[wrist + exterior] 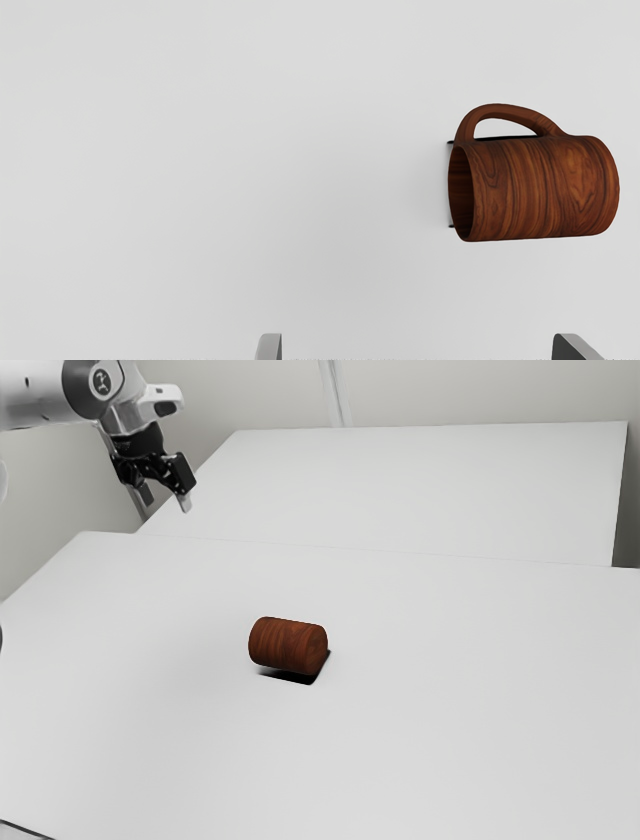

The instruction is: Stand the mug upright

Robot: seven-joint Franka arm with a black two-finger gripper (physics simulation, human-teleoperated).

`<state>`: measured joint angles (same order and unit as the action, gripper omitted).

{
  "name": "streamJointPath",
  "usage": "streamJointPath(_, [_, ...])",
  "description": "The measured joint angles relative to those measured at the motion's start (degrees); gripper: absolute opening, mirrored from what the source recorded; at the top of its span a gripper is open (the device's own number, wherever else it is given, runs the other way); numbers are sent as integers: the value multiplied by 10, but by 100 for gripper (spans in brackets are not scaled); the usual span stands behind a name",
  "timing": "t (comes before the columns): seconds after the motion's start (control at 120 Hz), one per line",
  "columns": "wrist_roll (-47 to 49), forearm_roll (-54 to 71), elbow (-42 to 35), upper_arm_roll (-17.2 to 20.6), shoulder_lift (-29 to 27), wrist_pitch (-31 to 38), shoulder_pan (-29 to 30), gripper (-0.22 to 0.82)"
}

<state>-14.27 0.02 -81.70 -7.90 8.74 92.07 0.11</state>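
Observation:
High at the exterior view's upper left, the gripper hangs above the table, well apart from the mug. The brown wood-grain mug lies on its side near the middle of the table. In the wrist view the gripper has its two fingertips wide apart with nothing between them. There the mug shows its open mouth, its round body and its handle, which sticks out from the side of the body. The mug's inside is dark.
The white table carries the mug. Beyond it stands another white surface, reaching back to pale walls. A thin dark line crosses the exterior view's lower left corner.

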Motion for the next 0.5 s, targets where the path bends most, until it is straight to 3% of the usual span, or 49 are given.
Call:
streamJointPath(0.2, [-9, -21, -8, -4, 3, -3, 3, 59])
streamJointPath(0.3, [-11, -69, -50, -6, -2, -4, 6, 59])
streamJointPath(0.5, [-27, -247, -116, -80, 0, -39, -1, 59])
